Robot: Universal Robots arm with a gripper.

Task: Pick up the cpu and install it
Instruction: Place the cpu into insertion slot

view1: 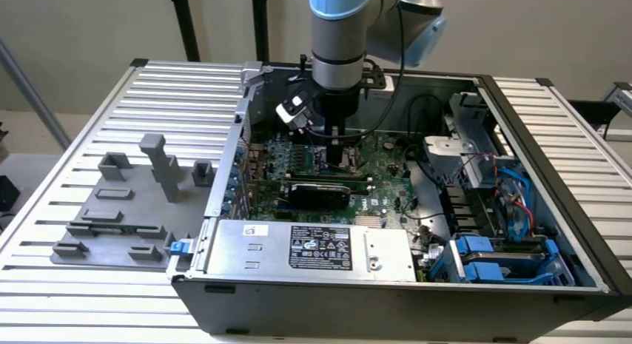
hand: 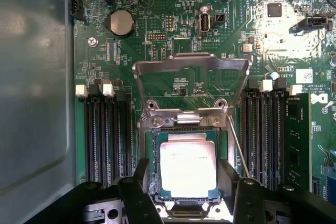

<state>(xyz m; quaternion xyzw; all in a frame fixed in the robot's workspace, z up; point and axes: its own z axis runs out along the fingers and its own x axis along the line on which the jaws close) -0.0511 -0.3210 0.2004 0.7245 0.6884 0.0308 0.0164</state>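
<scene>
cpu (hand: 187, 165) lies flat in socket (hand: 150, 139) | gripper (hand: 184, 164) jaws spread, flanking it without contact | load plate (hand: 189, 62) raised, not yet latched: placement looks done

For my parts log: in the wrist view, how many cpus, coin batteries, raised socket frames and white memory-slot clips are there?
cpu: 1
coin battery: 1
raised socket frame: 1
white memory-slot clips: 4
Total: 7

One cpu (hand: 187, 166), one coin battery (hand: 120, 23), one motherboard (hand: 142, 56), one power supply (view1: 306, 248).
</scene>
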